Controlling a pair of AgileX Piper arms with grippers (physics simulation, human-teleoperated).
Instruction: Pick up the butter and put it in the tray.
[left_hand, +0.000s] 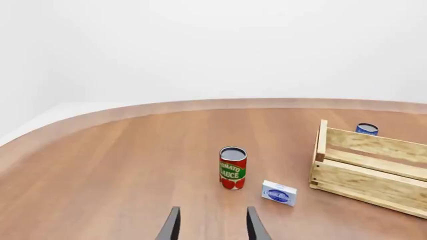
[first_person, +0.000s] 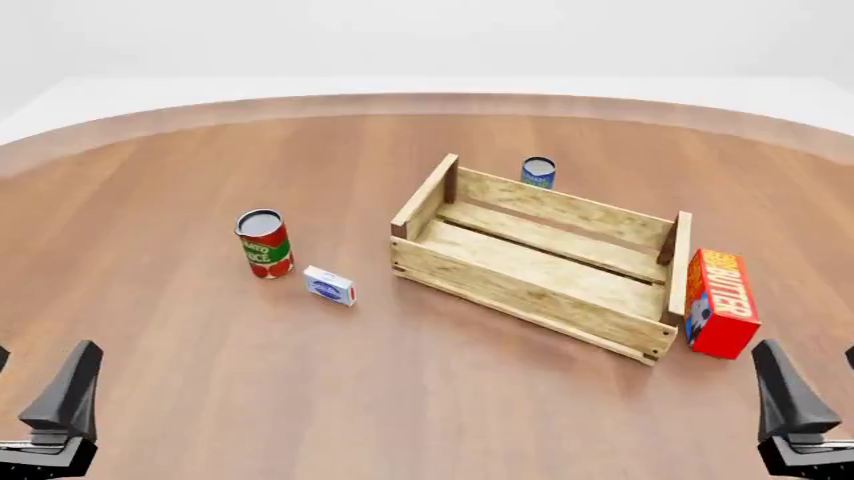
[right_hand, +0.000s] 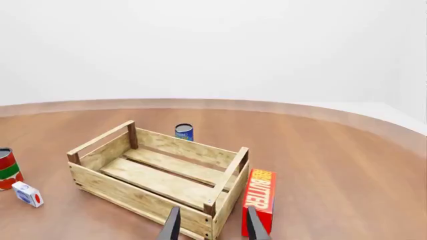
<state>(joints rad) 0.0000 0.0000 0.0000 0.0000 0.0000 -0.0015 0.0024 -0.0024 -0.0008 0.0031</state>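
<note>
Tray (first_person: 534, 262) sits empty; butter (first_person: 719, 303) lies just beside its right end board, untouched. Likely light, stiff, smooth carton: pinch the 2 broad faces mid-height. Right gripper (right_hand: 211, 224) and left gripper (left_hand: 211, 225) both spread, holding nothing.

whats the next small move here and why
Probably reach the right end effector forward and a little right toward the butter. The carton lies on the table just outside the tray's right end board, not yet held, and it is nearest the right arm. Both end effectors are open and holding nothing.
</note>
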